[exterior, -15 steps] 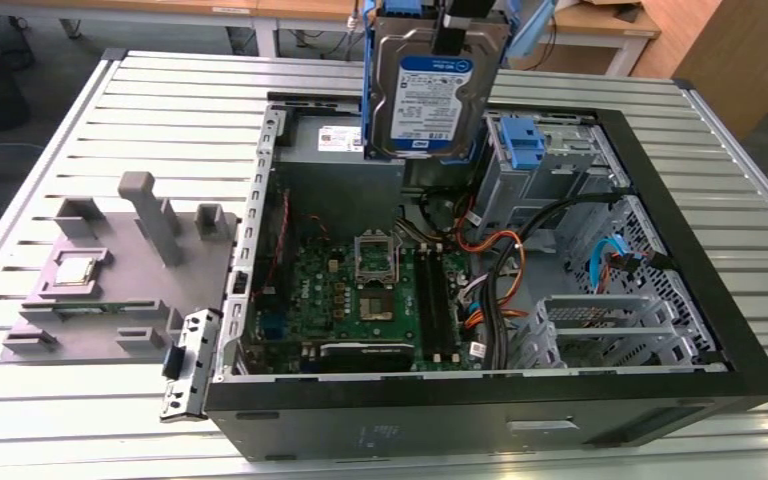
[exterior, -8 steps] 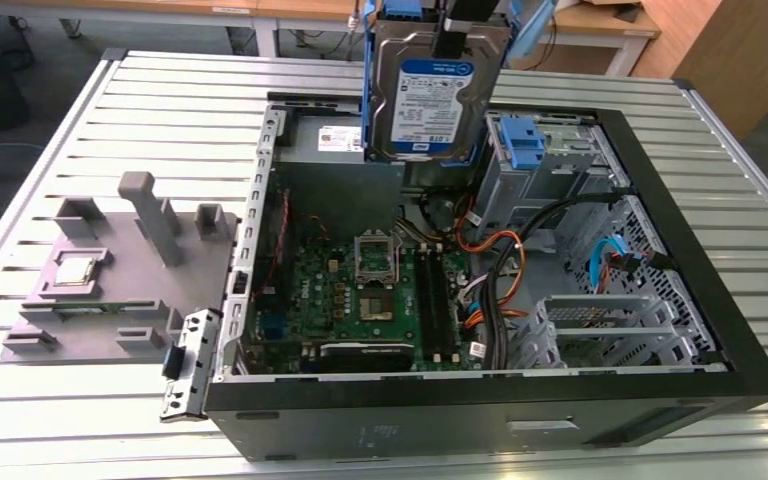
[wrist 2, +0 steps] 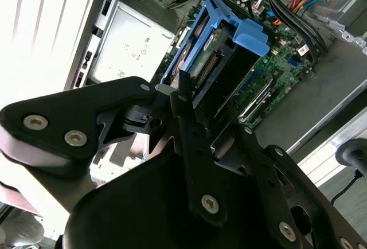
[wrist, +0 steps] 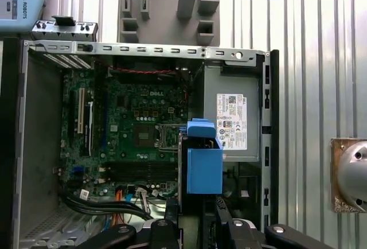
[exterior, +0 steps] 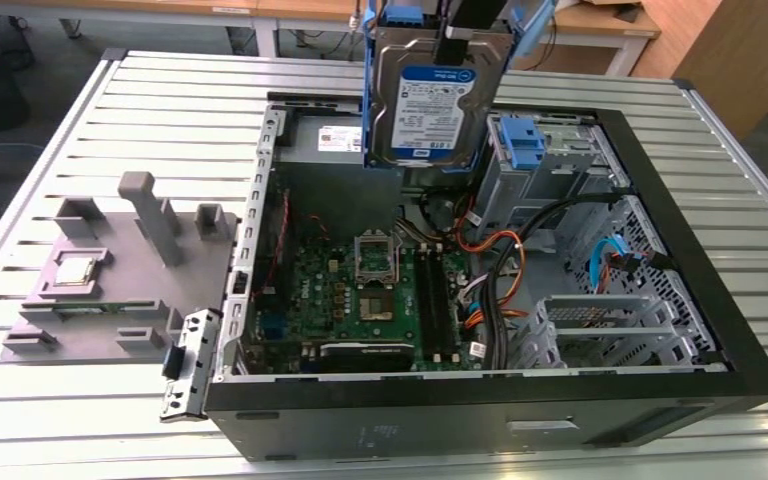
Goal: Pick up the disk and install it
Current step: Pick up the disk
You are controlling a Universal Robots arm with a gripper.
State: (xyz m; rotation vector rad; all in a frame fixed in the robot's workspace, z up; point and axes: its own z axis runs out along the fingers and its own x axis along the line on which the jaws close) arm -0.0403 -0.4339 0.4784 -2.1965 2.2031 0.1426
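One disk (exterior: 431,100), silver with a white-and-blue label and a blue frame. It is held upright in the air above the open computer case (exterior: 491,405), label facing the exterior camera. The jaws are clamped on its upper end, at the top edge of the exterior view. Whether its lower edge is clear of the case parts is hard to tell.

In the first wrist view the disk (wrist: 204,168) is seen edge-on from above, just beside the one grey box with a white label (wrist: 232,123). In the second wrist view the blue frame (wrist 2: 229,48) sticks out past the black jaw links, with the circuit board below it.

One case lies on its side on the slatted metal bench (exterior: 91,430), with its side panel off. Inside are one green circuit board (exterior: 357,300), one bundle of orange, black and blue cables (exterior: 504,265), and one more blue frame (exterior: 523,140) sitting in the drive bay on the exterior view's right.

On the bench at the exterior view's left is one grey block with posts and slots (exterior: 104,290). One small metal bracket (exterior: 184,365) sits just beside the case corner.
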